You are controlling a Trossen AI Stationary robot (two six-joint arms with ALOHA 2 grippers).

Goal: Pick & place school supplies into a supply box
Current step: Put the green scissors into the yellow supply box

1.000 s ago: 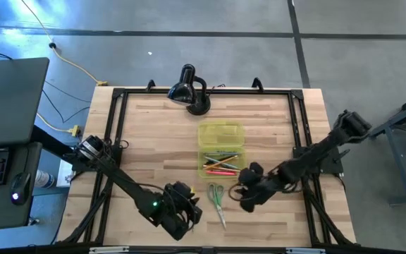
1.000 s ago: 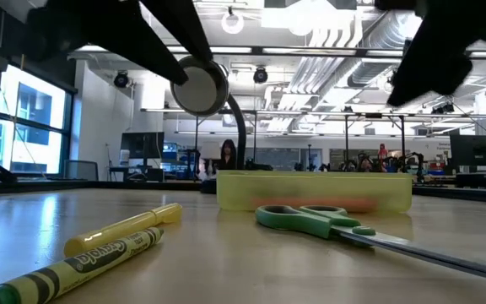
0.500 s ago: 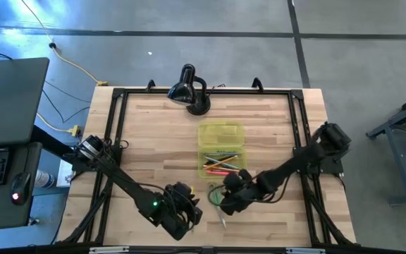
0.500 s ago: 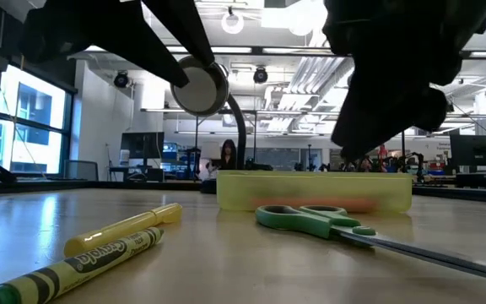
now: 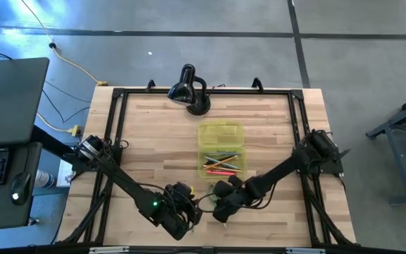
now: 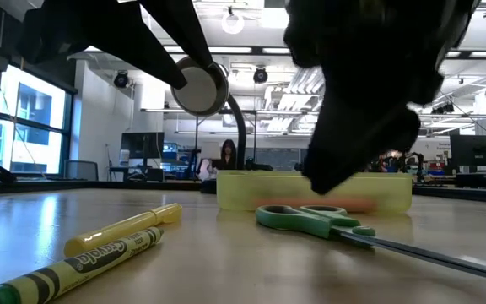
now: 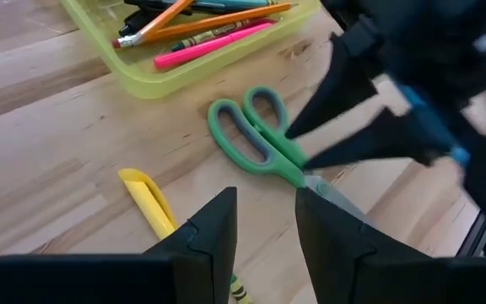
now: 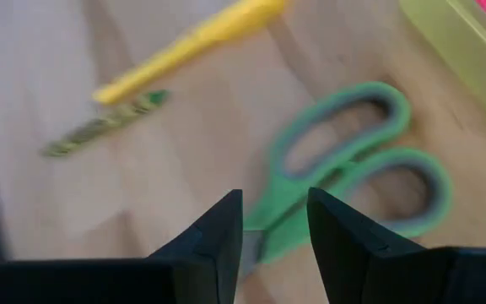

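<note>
Green-handled scissors (image 7: 256, 145) lie flat on the table just near of the yellow-green supply box (image 5: 222, 161), which holds several pencils and pens (image 7: 209, 24); its open lid (image 5: 220, 133) lies flat on the far side. A yellow highlighter (image 7: 148, 194) and a yellow crayon (image 6: 66, 270) lie left of the scissors. My right gripper (image 8: 274, 236) is open and hovers low over the scissors' pivot (image 8: 264, 232), one finger (image 7: 344, 80) on each side of them. My left gripper (image 7: 266, 224) is open near the table's near edge, left of the scissors.
A black desk lamp (image 5: 189, 90) stands at the far edge behind the box. A black frame (image 5: 118, 127) runs around the tabletop. Bare wood (image 5: 154, 134) lies left and right of the box. The two grippers are close together at the near edge.
My right gripper has swung from beside the box's near right corner toward the table's left and near edge, and down, until it stands over the scissors. The scissors, highlighter and crayon have stayed where they were.
</note>
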